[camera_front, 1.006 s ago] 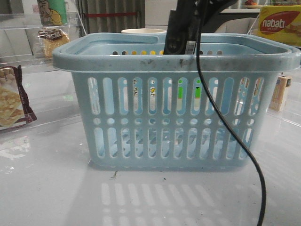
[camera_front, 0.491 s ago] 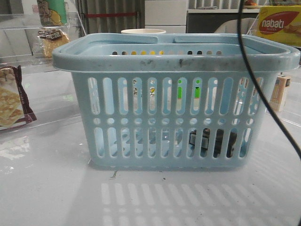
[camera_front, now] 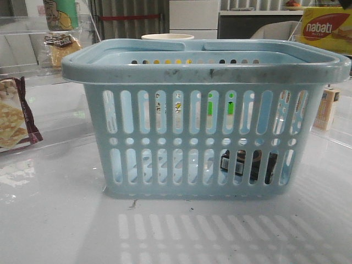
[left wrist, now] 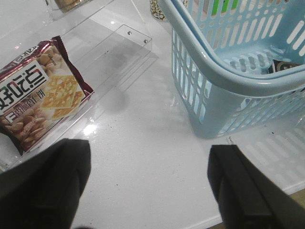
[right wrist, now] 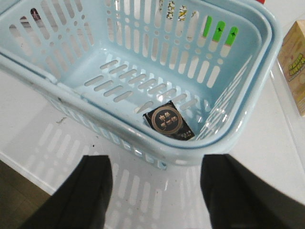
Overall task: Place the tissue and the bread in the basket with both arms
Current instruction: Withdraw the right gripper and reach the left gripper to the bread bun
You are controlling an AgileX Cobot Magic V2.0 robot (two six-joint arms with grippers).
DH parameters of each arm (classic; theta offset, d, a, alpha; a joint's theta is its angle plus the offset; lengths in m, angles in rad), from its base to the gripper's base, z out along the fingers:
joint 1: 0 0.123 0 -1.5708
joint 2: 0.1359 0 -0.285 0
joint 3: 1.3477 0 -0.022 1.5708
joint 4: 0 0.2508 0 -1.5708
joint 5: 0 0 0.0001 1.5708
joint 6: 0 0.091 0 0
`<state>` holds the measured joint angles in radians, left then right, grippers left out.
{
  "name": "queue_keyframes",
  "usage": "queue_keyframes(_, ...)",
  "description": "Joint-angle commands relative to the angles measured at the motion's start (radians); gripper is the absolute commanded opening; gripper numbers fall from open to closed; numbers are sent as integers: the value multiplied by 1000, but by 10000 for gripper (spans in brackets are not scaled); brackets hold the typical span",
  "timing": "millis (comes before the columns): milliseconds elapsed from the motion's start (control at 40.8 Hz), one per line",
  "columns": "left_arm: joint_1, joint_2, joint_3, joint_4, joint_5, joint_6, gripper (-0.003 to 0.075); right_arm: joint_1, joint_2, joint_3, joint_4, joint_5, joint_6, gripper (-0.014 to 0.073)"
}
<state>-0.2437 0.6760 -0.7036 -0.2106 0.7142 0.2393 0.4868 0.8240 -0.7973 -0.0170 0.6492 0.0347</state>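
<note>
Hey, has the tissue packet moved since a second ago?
No. The tissue now lies on the basket floor at its right end; a second ago it lay there too.

You see the pale blue slotted basket (camera_front: 203, 137) standing upright on the white surface (camera_front: 55, 220), its scuffed rim level and both handles folded down. The black tissue (right wrist: 168, 122) packet lies flat on the basket floor, in a corner. The bread (camera_front: 60, 48) packet sits well apart, behind the basket's left side.
</note>
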Motion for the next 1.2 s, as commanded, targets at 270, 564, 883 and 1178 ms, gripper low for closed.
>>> queue_keyframes(270,-8,2,-30,-20,-116,-1,560,-2,-97,43,-2,-45,-8,517)
queue_keyframes(564,-8,154,-101,40,-188,-1,561,-2,-97,43,-2,-44,-8,517)
queue_keyframes(883,0,542,-340,78,-217,-1,561,-2,-97,43,-2,-42,-8,517)
queue_keyframes(1178,101,886,-661,59,-218,-9,561,-2,-97,43,-2,-42,-8,517)
